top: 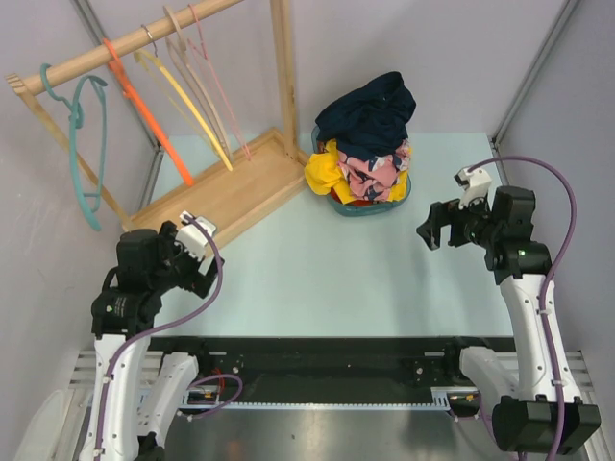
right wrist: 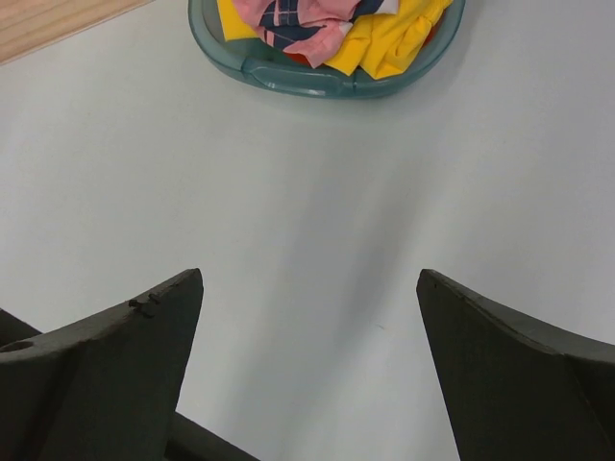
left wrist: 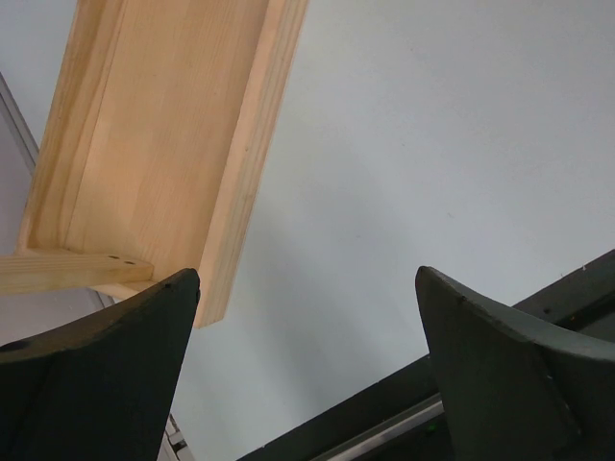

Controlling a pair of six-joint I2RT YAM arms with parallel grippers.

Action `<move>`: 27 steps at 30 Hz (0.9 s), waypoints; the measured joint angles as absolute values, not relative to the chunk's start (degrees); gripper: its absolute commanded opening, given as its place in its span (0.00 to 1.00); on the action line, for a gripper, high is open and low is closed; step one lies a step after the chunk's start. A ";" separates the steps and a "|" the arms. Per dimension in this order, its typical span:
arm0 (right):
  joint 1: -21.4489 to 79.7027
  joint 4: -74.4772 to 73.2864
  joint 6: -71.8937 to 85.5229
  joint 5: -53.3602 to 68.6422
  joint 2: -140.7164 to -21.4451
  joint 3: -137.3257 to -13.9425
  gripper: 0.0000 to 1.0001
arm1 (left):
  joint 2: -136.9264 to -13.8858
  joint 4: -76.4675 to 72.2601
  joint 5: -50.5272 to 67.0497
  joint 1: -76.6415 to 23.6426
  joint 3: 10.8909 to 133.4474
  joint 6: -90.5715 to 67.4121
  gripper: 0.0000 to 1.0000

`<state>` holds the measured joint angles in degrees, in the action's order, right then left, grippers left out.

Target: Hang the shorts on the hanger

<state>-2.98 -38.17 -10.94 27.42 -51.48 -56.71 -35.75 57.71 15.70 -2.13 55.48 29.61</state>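
Currently: shorts (top: 367, 113) atop the basket (top: 399, 200) pile, 2 grippers idle

Navy shorts crown the clothes heaped in the teal basket; the pale-pink hanger (top: 225, 91) hangs from the wooden rail (top: 86, 61), up and left of the basket; left gripper (left wrist: 307, 288) hovers well left of the basket, fingers apart; right gripper (right wrist: 309, 288) near its right, fingers likewise apart.

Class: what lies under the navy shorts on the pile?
Under the shorts: a yellow garment, a pink floral garment, inside a teal basket. Anything deeper is covered.
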 measured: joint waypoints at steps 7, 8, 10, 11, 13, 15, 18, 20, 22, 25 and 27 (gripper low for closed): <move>-0.45 -34.83 -10.24 26.20 -57.93 -61.47 1.00 | -33.80 57.76 17.69 -2.13 55.16 31.11 1.00; 0.19 -33.91 -10.07 25.80 -59.35 -62.65 1.00 | -33.45 57.76 18.81 -2.13 55.07 31.70 1.00; 1.76 -32.32 -9.78 24.82 -62.26 -65.25 1.00 | -32.84 57.89 21.34 -2.13 54.81 33.15 1.00; 2.37 -31.51 -9.63 24.36 -63.44 -66.41 1.00 | -32.45 58.04 22.74 -2.13 54.54 33.87 1.00; 3.84 -29.17 -9.21 23.11 -66.72 -69.49 1.00 | -31.42 58.22 25.32 -2.13 53.87 35.55 1.00; 5.04 -26.41 -8.80 21.80 -69.78 -72.23 1.00 | -30.55 58.33 27.51 -2.13 53.32 36.84 1.00; 7.09 -21.43 -8.36 19.27 -75.07 -76.38 1.00 | -29.71 58.52 30.63 -2.13 52.90 39.09 1.00; 8.60 -17.78 -8.08 17.52 -79.11 -79.13 1.00 | -29.71 58.46 32.25 -2.13 52.90 40.32 1.00; 10.07 -14.41 -7.86 15.88 -82.85 -81.45 1.00 | -29.82 58.46 33.52 -2.15 52.90 41.28 1.00; 12.08 -8.86 -7.66 12.95 -89.25 -84.75 1.00 | -30.57 58.35 35.03 -2.20 52.90 42.46 1.00; 13.06 -6.07 -7.49 11.20 -93.51 -86.98 1.00 | -31.62 58.24 35.55 -2.31 52.90 42.74 1.00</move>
